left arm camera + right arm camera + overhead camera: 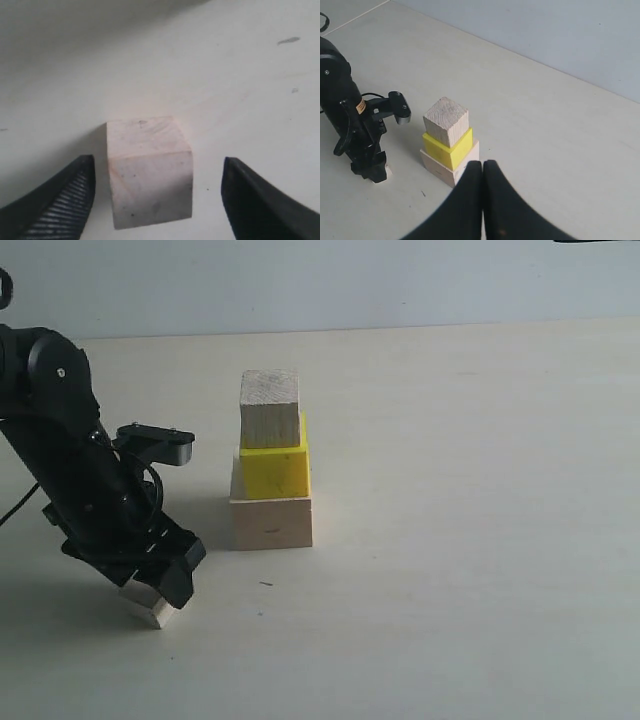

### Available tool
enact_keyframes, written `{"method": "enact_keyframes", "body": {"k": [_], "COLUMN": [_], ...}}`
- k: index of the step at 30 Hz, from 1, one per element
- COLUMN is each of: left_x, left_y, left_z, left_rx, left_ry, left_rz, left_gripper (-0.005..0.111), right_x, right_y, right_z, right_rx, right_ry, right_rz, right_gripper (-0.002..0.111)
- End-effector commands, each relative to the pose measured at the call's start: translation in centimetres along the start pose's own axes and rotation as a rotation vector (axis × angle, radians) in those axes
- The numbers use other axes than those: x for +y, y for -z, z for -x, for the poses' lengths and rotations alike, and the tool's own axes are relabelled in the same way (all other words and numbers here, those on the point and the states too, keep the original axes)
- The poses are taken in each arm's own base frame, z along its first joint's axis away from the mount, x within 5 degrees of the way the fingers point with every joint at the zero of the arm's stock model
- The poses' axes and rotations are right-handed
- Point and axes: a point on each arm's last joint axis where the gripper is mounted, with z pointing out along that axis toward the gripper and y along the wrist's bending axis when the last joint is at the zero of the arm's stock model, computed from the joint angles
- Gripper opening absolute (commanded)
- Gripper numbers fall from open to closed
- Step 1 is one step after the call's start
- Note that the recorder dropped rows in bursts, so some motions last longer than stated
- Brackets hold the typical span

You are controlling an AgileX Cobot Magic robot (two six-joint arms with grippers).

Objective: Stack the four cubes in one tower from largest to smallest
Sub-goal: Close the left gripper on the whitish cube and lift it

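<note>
The table (480,540) was a plain, pale cream surface, matte and faintly grained, running back to a straight far edge. Two things rested directly on it. The large pale wooden cube (271,523) sat near the middle, flat on its base, with a small dark mark on its front face. The smallest whitish cube (152,606) lay well apart from it, nearer the front and off to the left in the exterior view, one corner turned forward. Just in front of the large cube, a tiny dark speck (266,584) marked the tabletop.
</note>
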Motion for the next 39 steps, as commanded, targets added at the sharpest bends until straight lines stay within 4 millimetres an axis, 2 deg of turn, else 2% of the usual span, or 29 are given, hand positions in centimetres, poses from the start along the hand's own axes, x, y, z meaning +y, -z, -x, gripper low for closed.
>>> {"method": "enact_keyframes", "body": {"k": [1, 6, 12, 16, 20, 23, 28, 33, 39], "left_x": [0.0, 0.1, 0.3, 0.3, 0.3, 0.2, 0.0, -0.4, -1.1], "left_y": [-0.1, -0.3, -0.8, -0.9, -0.9, -0.4, 2.9, 8.7, 16.1], "left_z": [0.1, 0.2, 0.2, 0.2, 0.0, -0.3, -0.3, 0.5, 2.4], "left_rx": [-0.017, -0.016, 0.005, 0.011, 0.037, 0.064, 0.103, 0.034, -0.231], "left_ry": [-0.004, -0.009, -0.003, 0.0, -0.008, -0.015, -0.073, -0.109, -0.131], "left_rz": [0.015, 0.022, 0.033, 0.033, 0.028, 0.026, 0.063, 0.107, 0.14], "left_gripper": [0.069, 0.067, 0.05, 0.031, 0.0, 0.0, 0.0, 0.0, 0.0], "right_x": [-0.2, -0.2, -0.2, -0.2, -0.2, -0.2, -0.2, -0.4, -0.4], "right_y": [0.0, 0.0, 0.0, 0.0, 0.0, 0.0, 0.0, 0.0, 0.0], "right_z": [-0.1, -0.1, -0.1, -0.1, -0.1, -0.1, -0.1, -0.2, -0.4], "right_rx": [0.004, 0.004, 0.004, 0.004, 0.004, 0.004, 0.007, 0.019, 0.035], "right_ry": [0.013, 0.023, 0.023, 0.023, 0.023, 0.024, 0.026, 0.041, 0.042], "right_rz": [-0.012, -0.014, -0.014, -0.014, -0.014, -0.015, -0.017, -0.034, -0.035], "right_gripper": [0.0, 0.0, 0.0, 0.0, 0.0, 0.0, 0.0, 0.0, 0.0]}}
